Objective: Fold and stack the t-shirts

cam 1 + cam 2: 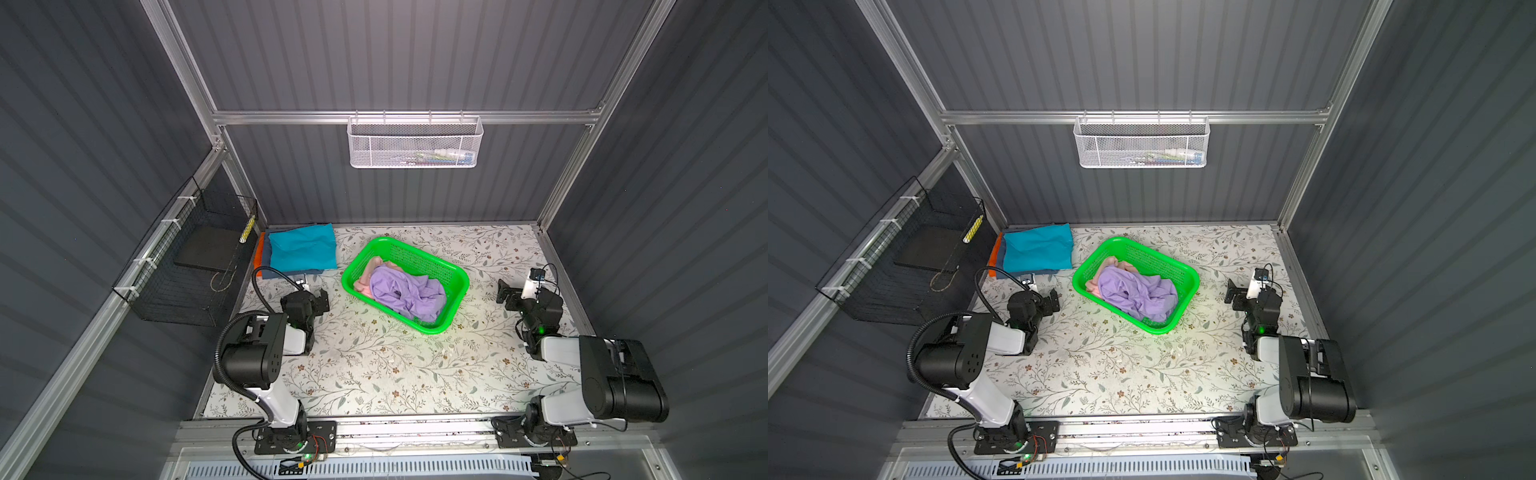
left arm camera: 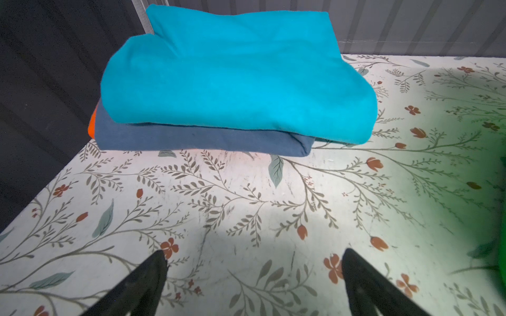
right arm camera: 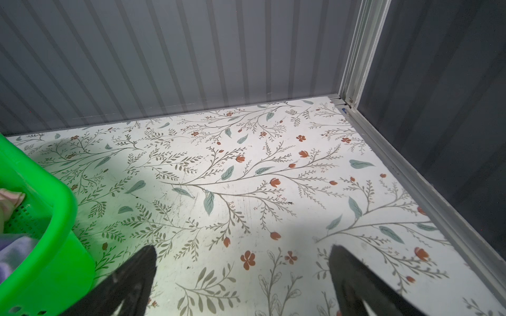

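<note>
Sitting between your two sets of jaws: green basket (image 1: 455, 305). Ahead of your left gripper (image 2: 254, 254), folded teal t-shirt (image 2: 235, 76) tops grey-blue t-shirt (image 2: 202, 139) and orange t-shirt (image 2: 92, 127). Basket holds crumpled lavender t-shirt (image 1: 405, 291) over pink t-shirt (image 1: 368, 274). Right gripper (image 3: 243, 249) and left: jaws spread wide, empty.

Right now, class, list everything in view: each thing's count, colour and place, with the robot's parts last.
teal t-shirt: one, teal, folded atop far-left stack
grey-blue t-shirt: one, grey-blue, under it
orange t-shirt: one, orange, lowest, only an edge showing
green basket: one, green, centre
lavender t-shirt: one, lavender, crumpled inside it
pink t-shirt: one, pink, beneath the lavender
white mesh basket: one, white, back rail
black wire basket: one, black, left wall
table: one, floral white, under everything
left gripper: one, black, open, near stack
right gripper: one, black, open, right of basket
</note>
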You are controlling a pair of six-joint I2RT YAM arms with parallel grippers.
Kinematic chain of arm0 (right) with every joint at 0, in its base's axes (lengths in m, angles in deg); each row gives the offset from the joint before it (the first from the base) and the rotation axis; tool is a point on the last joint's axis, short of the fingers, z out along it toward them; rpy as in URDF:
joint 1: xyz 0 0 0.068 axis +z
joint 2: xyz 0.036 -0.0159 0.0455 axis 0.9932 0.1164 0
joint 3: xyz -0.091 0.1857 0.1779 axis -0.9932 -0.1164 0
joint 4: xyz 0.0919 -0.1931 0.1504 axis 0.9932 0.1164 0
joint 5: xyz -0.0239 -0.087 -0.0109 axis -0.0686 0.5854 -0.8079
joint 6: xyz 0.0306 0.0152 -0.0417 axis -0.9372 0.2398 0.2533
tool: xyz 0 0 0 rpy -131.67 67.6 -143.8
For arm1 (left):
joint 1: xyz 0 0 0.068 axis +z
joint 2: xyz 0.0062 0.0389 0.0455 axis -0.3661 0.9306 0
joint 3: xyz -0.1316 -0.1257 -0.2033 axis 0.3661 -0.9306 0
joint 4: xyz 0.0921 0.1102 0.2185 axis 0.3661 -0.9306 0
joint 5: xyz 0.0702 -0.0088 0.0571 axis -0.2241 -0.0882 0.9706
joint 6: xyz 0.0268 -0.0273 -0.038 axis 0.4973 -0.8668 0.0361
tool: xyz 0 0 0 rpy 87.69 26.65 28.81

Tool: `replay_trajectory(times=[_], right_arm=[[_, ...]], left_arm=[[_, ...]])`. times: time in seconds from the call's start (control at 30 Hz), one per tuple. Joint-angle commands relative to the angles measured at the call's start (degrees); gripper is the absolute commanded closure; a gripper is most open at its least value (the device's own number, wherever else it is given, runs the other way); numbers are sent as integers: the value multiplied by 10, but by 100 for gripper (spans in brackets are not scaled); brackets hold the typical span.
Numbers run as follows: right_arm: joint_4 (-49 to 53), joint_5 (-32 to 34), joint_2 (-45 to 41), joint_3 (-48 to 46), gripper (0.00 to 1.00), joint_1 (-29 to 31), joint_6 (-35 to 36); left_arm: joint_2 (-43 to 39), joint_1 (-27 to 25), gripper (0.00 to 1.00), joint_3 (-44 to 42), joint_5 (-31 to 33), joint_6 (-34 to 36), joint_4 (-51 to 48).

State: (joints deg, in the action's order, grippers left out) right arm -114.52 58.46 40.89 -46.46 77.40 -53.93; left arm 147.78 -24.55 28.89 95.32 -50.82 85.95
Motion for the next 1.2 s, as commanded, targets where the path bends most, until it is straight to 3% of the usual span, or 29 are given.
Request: replay_trajectory(times=[0.0,0.43,0.53,0.63,0.7,0.8,0.87,0.93,1.07,1.17], right_arm=[[-1,-2,4,1,1,3,-1],[-10,4,-9,-6,1,4,-2],[53,72,-93,-11,1,20,-4],[189,176,-180,19,1,38,-54],[293,200,-228,54,1,52,-72],[344,294,-268,74,1,120,-39],[358,329,-290,81,1,167,-28],[425,316,-295,115,1,193,-57],[584,301,-231,209,1,247,-82],[604,266,-198,234,1,307,-63]], left_arm=[[7,-4,0,11,8,-2,5],[2,-4,0,10,11,0,11],[-60,-10,0,33,43,-6,-85],[-120,-10,0,80,112,-45,-207],[-144,-10,0,137,175,-107,-312],[-159,-10,0,234,230,-219,-499],[-164,-10,0,288,214,-261,-591],[-164,-9,0,326,182,-284,-651],[-176,-8,0,359,93,-281,-678],[-196,-8,2,366,36,-292,-687]])
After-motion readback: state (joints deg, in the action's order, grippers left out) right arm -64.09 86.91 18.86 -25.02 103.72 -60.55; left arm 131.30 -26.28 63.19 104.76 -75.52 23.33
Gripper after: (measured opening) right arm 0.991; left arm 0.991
